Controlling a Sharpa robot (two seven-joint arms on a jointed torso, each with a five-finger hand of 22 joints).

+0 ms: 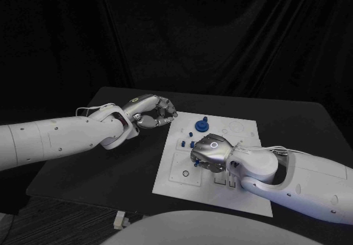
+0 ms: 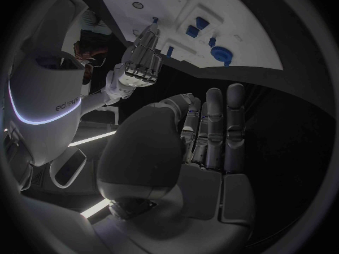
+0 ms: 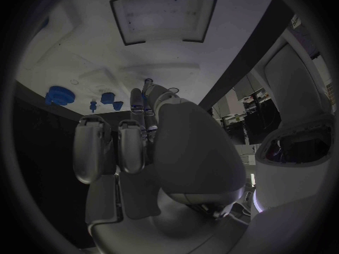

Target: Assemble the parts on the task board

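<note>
Black table (image 1: 118, 168) bears white task board (image 1: 243, 196).

Middle of the task board (image 1: 243, 196) hidden under the right hand (image 1: 211, 151), a small blue part (image 1: 196, 164) peeking out beneath its fingers, perhaps pinched, grip unclear, left hand (image 1: 151, 112) curled, palm side hidden
</note>
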